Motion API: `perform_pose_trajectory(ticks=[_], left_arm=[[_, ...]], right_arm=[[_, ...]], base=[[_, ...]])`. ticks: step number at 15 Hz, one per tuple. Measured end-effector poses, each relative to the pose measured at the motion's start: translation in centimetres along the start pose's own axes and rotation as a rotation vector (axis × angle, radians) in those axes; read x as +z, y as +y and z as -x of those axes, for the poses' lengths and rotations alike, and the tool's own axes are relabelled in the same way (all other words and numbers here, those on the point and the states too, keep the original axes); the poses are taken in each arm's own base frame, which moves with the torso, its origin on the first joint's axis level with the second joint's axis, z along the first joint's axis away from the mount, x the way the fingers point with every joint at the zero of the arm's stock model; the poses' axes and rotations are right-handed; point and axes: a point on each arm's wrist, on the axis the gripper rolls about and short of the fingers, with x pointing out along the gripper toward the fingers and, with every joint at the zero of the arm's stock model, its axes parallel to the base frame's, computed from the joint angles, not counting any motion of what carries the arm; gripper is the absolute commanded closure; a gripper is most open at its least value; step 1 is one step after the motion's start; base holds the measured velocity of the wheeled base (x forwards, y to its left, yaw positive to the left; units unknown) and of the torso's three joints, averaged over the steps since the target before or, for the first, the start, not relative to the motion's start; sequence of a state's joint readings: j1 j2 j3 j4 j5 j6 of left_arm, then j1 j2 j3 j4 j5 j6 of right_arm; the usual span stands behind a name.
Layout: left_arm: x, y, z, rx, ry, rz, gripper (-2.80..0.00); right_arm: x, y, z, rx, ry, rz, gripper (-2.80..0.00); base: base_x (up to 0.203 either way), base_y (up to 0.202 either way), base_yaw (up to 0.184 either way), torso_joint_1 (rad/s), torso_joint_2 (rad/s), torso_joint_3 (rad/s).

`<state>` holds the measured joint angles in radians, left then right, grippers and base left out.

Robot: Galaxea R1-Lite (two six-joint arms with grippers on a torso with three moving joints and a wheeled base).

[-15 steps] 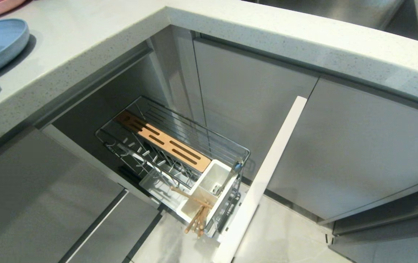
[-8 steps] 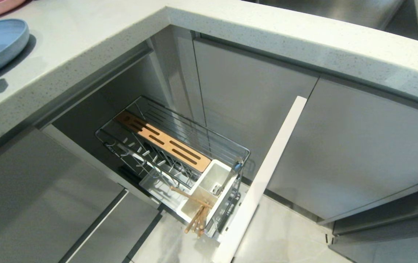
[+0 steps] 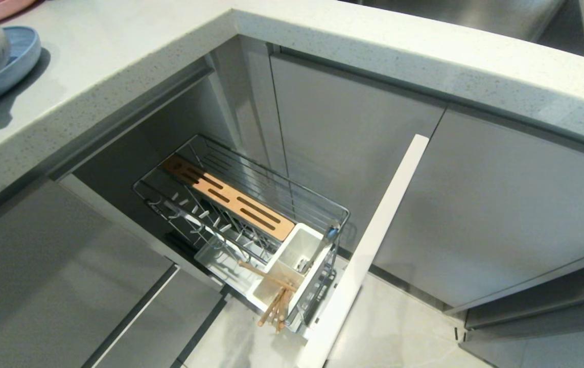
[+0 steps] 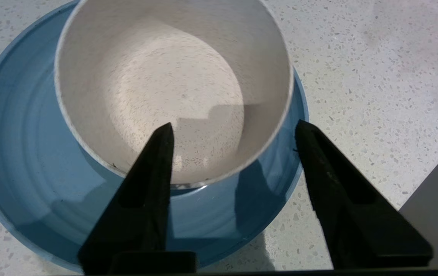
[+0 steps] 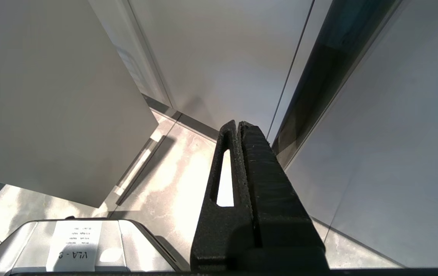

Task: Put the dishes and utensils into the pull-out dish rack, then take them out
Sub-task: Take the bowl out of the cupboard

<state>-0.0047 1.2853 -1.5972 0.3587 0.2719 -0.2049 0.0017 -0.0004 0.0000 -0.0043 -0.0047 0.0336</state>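
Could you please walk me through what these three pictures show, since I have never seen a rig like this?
This is a two-armed robot in a kitchen. The wide picture comes from its head, looking down at a speckled pale stone countertop and a pulled-out chrome wire dish rack, whose white plastic caddy holds light-brown wooden chopsticks. The other two come from cameras on the wrists. The left gripper is open, its black fingers astride the near rim of an off-white round bowl, which sits in a shallow pale-blue round plate on the countertop. Nothing is held. The right gripper hangs shut beside grey cabinet doors.
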Motion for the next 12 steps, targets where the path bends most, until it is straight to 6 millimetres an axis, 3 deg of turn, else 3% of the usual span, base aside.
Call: perform_pose_trajectory(ticks=[6, 11, 12], left_arm=[[0.3, 0.2, 0.7, 0.018, -0.027, 0.009, -2.80], [1.3, 0.8, 3.4, 0.015, -0.098, 0.040, -2.80], [1.5, 0.9, 4.1, 0.012, -0.113, 0.051, -1.73]], right_arm=[[0.0, 0.0, 0.0, 0.000, 0.000, 0.000, 0.00], [0.0, 0.0, 0.0, 0.000, 0.000, 0.000, 0.00], [0.0, 0.0, 0.0, 0.000, 0.000, 0.000, 0.00]], base=[[0.000, 0.000, 0.000, 0.000, 0.00, 0.000], [0.000, 0.000, 0.000, 0.000, 0.00, 0.000], [0.000, 0.000, 0.000, 0.000, 0.00, 0.000]])
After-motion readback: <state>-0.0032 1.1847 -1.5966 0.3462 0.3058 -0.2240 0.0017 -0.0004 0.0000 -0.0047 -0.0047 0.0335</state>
